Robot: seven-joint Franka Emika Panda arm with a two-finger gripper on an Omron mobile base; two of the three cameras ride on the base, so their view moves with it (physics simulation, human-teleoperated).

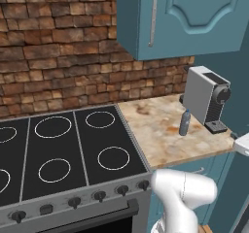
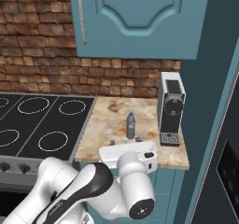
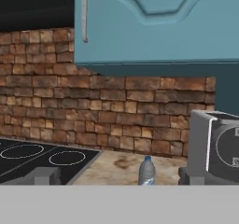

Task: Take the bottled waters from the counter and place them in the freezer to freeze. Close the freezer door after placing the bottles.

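Item: grey-blue bottle (image 2: 131, 125), dark blue cap, paler label band round the lower body; slim, small. Stands upright on the counter (image 2: 107, 139), long axis vertical, w/ bare stone all round it. Landmark: coffee machine (image 2: 171, 108), grey/black, at the counter's back right. Bottle sits just beside the machine on its stove-ward side, not touching, a little nearer the counter's front edge than the machine's rear. Stove top (image 2: 42, 125) lies well apart from the machine, beyond the bottle. Gripper (image 2: 128, 149): jaws spread fully apart, nothing between them; hangs at the front edge of the counter, near the machine's front corner. Key relation: bottle lies straight ahead of the hand, further in over the stone; in hand view it shows low and centre (image 3: 146, 171) between the two tips, so a level forward reach looks like what the pick-up calls for, jaws closing across the bottle's width. Risk, est.: light, narrow bottle, could tip if one finger meets it first.
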